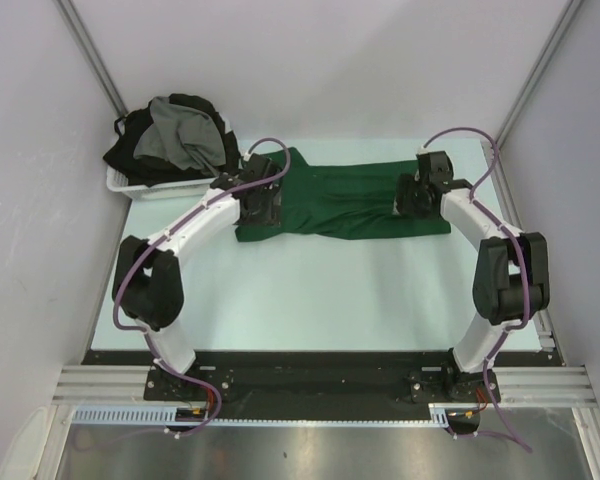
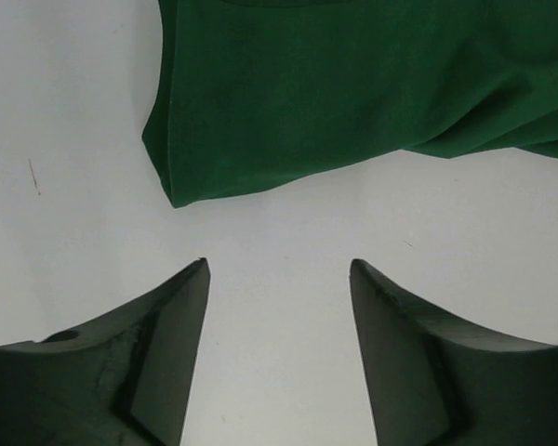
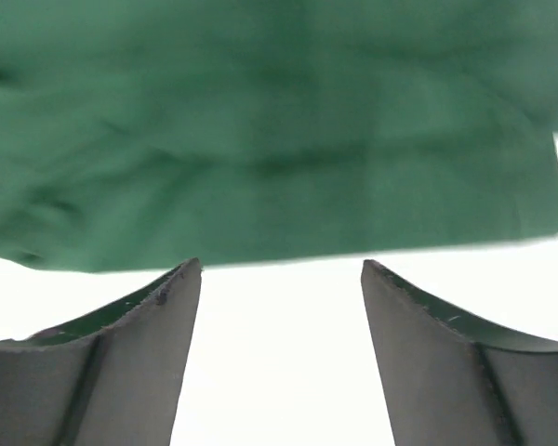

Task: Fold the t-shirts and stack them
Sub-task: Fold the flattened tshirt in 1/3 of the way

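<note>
The left gripper (image 2: 279,265) stands wide open with only bare table (image 1: 310,290) between its fingers. In its wrist view a corner of the dark green t-shirt (image 1: 340,200) lies at 12 o'clock from the fingertips, near them but not touching. The right gripper (image 3: 281,265) is also spread wide and holds nothing. The shirt's edge runs across its wrist view just beyond the fingertips at 12 o'clock. The cloth is blurred there, so I cannot tell whether it touches them.

From above, the left arm rises from its base at 7 o'clock, bows out with its elbow toward 9 o'clock, and reaches to the shirt's 9 o'clock end. The right arm mirrors it: base at 5 o'clock, elbow toward 3 o'clock, wrist over the shirt's 3 o'clock end.

The green shirt lies crumpled lengthwise across the table's far half, toward 12 o'clock. At 10 o'clock a white basket (image 1: 120,182) holds a grey t-shirt (image 1: 185,135) heaped on black t-shirts (image 1: 130,150).
</note>
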You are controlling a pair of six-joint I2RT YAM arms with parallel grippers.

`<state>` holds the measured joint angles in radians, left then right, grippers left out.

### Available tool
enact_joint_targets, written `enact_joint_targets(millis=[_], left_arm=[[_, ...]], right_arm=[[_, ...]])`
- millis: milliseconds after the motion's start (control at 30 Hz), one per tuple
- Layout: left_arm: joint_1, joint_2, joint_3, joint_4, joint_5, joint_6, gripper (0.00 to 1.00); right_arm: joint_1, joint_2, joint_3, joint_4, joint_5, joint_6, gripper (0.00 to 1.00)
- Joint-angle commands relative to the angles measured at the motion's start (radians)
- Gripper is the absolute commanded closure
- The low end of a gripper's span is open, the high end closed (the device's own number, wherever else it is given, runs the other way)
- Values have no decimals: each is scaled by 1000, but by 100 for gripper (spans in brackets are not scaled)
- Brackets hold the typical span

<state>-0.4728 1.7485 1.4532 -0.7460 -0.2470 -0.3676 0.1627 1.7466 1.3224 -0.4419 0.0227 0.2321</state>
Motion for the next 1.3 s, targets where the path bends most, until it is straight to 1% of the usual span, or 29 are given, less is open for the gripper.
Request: enact_joint_targets(millis=[0,33,67,100,133,167,200,400,533,667,867,1100,1267], left_arm=[[-7,3,7,76,41,-19,38],[-9,8,9,83,41,-19,49],[-7,16,15,88,40,-19,55],[-9,23,18,91,44,-17,64],[-10,29,24,94,43,-14,87],[-10,37,33,91,40,-16,99],[-9,57,38,89,40,-14,100],[-10,108,61,91,46,-7,100],[-10,154,91,62,19,-13,100],[-10,203,127,20,-9,-30,100],[-12,233,150,16,-46,-34,100],[-1,287,173,-19,-116,-40,100],[25,310,183,-30,-106,-56,100]], right_arm=[[-23,-33,-8,-35,22,-2,50],[-26,-27,-5,-44,20,-1,60],[-31,-21,-6,-43,13,-4,68],[-34,-7,-3,-41,13,-4,85],[-34,-1,-5,-43,13,1,93],[-35,5,-2,-38,10,0,96],[-35,16,0,-34,11,-2,100],[-43,63,11,-32,28,-13,100],[-57,106,17,-17,46,-24,100],[-66,162,60,-21,91,-42,100],[-81,232,118,-26,123,-45,100],[-88,286,147,-35,95,-45,100],[-89,300,146,-43,103,-51,100]])
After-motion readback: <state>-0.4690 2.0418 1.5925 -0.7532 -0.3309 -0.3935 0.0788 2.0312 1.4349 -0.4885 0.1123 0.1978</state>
